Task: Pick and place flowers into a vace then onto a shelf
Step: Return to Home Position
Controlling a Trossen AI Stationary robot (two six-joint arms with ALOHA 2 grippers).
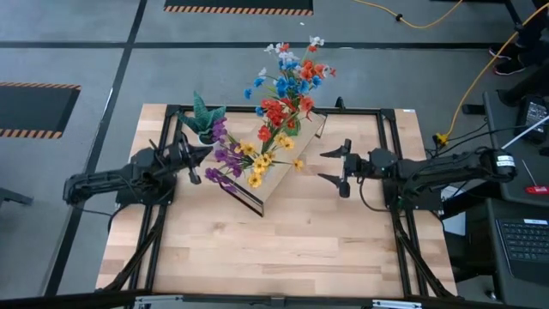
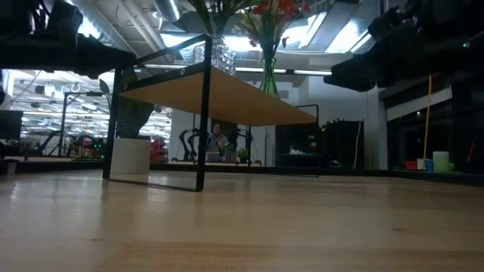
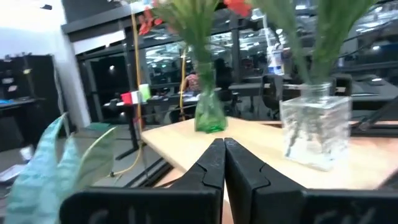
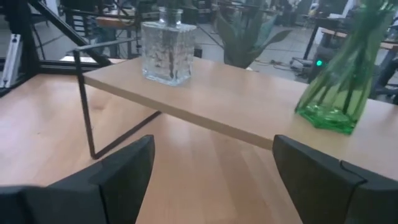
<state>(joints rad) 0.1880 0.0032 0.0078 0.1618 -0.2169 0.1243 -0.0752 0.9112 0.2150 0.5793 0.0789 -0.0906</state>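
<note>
Wooden tabletop carries the shelf set at a slant near its middle, with a spiky plant just beside its far left end. On the shelf stand the green vace with red and blue flowers and a clear square vase with purple and yellow sprigs. Left gripper hangs left of the shelf, fingers pressed together, holding nothing. Right gripper hangs to the shelf's right, fingers spread wide, empty.

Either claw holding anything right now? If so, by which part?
Nothing is held. Left claw is shut, fingers together with nothing between; right claw is open and empty. Green vase and clear vase stand on the shelf, apart from both.
</note>
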